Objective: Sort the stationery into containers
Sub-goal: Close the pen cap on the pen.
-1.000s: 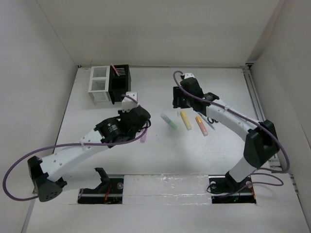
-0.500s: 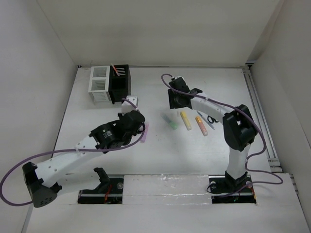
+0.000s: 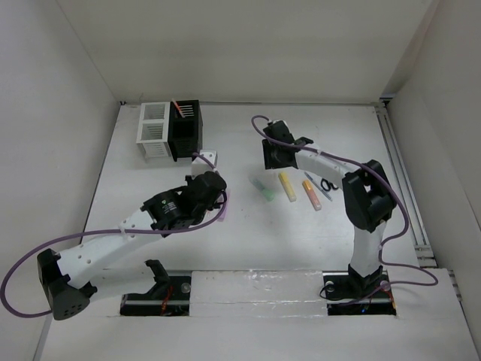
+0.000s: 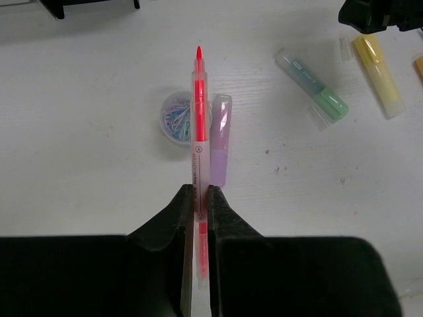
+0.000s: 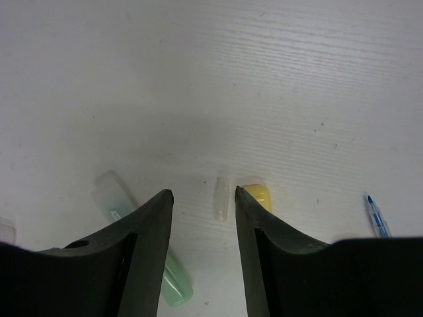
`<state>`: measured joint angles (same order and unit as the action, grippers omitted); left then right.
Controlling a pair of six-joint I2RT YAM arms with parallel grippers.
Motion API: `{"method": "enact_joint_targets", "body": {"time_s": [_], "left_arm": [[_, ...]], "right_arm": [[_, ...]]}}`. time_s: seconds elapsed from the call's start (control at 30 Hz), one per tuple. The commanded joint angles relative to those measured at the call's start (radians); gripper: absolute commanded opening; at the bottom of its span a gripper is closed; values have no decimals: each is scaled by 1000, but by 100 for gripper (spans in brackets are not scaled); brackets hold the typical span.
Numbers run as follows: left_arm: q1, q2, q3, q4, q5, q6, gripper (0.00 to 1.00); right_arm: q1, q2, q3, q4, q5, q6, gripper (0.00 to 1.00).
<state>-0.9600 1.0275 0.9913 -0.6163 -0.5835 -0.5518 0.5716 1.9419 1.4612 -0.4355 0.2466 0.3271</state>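
Since a second ago, your right arm has lowered the right end effector (image 3: pixel 275 159) toward the desk. It now sits just at 12 o'clock of the row of markers. Over the last half second it shifts a little. The left arm has barely moved. The markers on the desk (image 3: pixel 248 241) lie where they were.

Your left end effector (image 4: pixel 199 198) is clenched on a red pen (image 4: pixel 197 112), tip pointing away from the wrist camera. Below it on the desk lies a purple marker (image 4: pixel 221 142), with a round tub of paper clips (image 4: pixel 173 119) at its 9 o'clock. From overhead, the arm hides the grasp and the tub.

Your right end effector is released, fingers spread above the desk. A small clear cap (image 5: pixel 221 198) shows in the gap. One finger covers most of the yellow marker (image 5: pixel 259 195), the other the middle of the green marker (image 5: pixel 173 281). A blue pen (image 5: pixel 377 215) is cut off at 4 o'clock by the end effector body.

The orange marker (image 3: pixel 311 194) and the scissors (image 3: pixel 328 185) lie at 3 o'clock of the yellow one. The white box (image 3: pixel 152 129) and black box (image 3: pixel 185 129) stand joined at 11 o'clock on the desk. A thin reddish item (image 3: pixel 177 108) sticks out of the black box, too small to name.
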Motion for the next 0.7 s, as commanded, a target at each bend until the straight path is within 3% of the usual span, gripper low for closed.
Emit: {"method": "enact_joint_targets", "body": {"time_s": [0.0,0.67], "left_arm": [[3,-1,1,27,16,18,0],[3,19,1,27,16,27,0]], "right_arm": [[-15,14,-18,41,0,-19,48],[-15,77,-39,72,-49,-28,44]]}}
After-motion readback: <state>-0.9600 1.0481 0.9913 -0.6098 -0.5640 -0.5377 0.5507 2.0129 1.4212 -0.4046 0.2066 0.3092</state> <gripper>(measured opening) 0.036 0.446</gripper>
